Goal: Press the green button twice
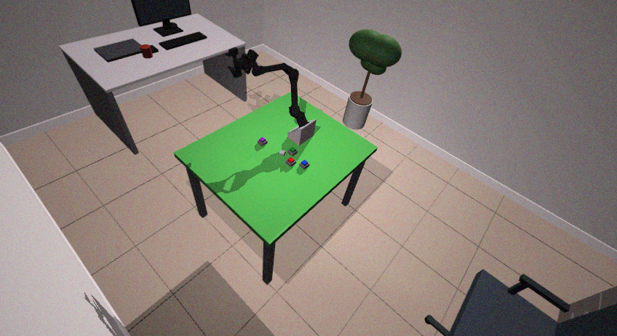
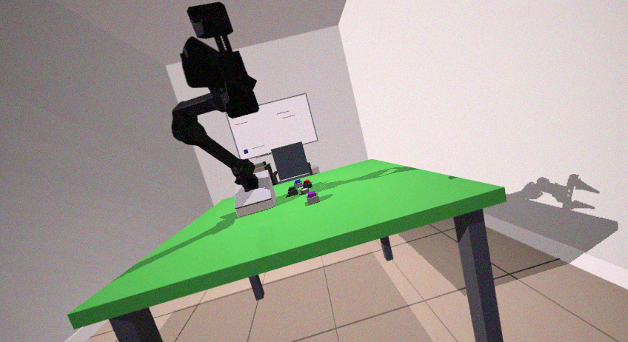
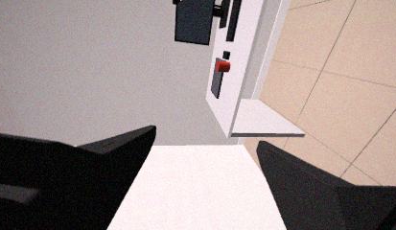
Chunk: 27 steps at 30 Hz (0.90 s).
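The green button point(image 1: 292, 150) point(image 2: 291, 189) sits on a small dark base on the green table point(image 1: 268, 212) point(image 2: 281, 250), near the arm's foot. It stands up with nothing on it. The red button point(image 1: 290, 161) point(image 2: 306, 181) and the blue button point(image 1: 304, 163) point(image 2: 298, 181) are close by, and the purple button point(image 1: 262, 140) point(image 2: 312, 194) stands apart. My gripper point(image 1: 233, 62) point(image 2: 226, 60) point(image 3: 207, 138) is open and empty. It is raised high, well away from the buttons, and faces the desk side of the room. The wrist view shows no button.
A small whitish block point(image 1: 281, 153) point(image 2: 304, 191) lies beside the green button. A light grey slanted box point(image 1: 305, 134) point(image 2: 255, 206) stands at the arm's foot. The white desk point(image 1: 142, 73) point(image 3: 228, 96) carries a red mug point(image 1: 146, 51) point(image 3: 222, 66). A potted plant point(image 1: 375, 49) stands behind the table.
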Tool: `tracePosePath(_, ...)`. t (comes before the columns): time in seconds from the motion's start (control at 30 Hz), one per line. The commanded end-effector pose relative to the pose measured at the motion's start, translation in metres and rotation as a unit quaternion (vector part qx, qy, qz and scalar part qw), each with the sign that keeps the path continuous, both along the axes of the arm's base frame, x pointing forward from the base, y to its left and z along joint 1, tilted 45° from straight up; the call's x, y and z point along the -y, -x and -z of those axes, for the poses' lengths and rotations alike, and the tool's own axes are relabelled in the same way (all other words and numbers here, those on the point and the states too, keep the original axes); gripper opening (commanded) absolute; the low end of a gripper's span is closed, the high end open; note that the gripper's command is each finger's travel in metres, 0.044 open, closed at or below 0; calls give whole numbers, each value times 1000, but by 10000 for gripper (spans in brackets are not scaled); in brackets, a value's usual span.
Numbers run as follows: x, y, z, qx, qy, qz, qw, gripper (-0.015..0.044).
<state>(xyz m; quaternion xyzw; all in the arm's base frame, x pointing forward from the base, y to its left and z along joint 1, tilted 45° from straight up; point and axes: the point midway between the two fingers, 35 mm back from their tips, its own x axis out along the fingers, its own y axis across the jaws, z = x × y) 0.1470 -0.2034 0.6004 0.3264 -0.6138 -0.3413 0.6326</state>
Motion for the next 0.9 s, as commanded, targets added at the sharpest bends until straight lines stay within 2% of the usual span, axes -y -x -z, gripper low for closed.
tracePosePath(0.0, 9, -66, 39, -90, -40, -48, 994, 400)
tracePosePath(0.23, -8, -173, 128, -264, -101, -142, 949, 400)
tracePosePath(0.47, -60, -249, 238, -439, -142, -224, 858, 400)
tracePosePath(0.67, -122, -277, 341, -587, -160, -278, 744, 400)
tracePosePath(0.87, -188, -263, 445, -729, -160, -304, 592, 400)
